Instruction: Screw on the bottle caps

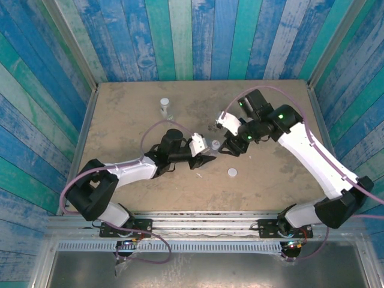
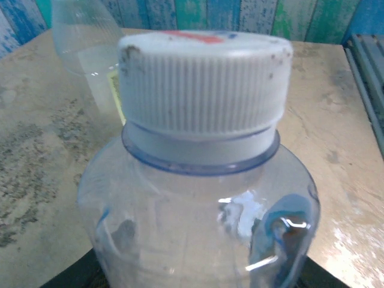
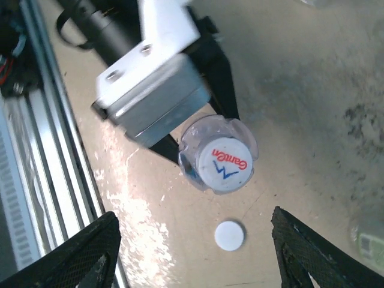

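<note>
- While the left gripper [image 3: 201,135] pinches the small clear plastic bottle [image 1: 214,147] at centre frame of the top view, the ribbed white screw cap [image 2: 201,84] sits on its neck. The right gripper [image 3: 193,231] hangs above with its fingers spread wide.
- Risk: an off-centre descent could catch the cap's edge and cock it, or twist the thin bottle out of the pinch.
- A loose flat white cap [image 3: 230,235] lies just below the bottle; a low finger could knock it away.
- The left wrist view gives the ribs and collar ring. The right wrist view looks down on the printed top, and the top view places a second clear bottle [image 1: 164,108] upper left of centre.
</note>
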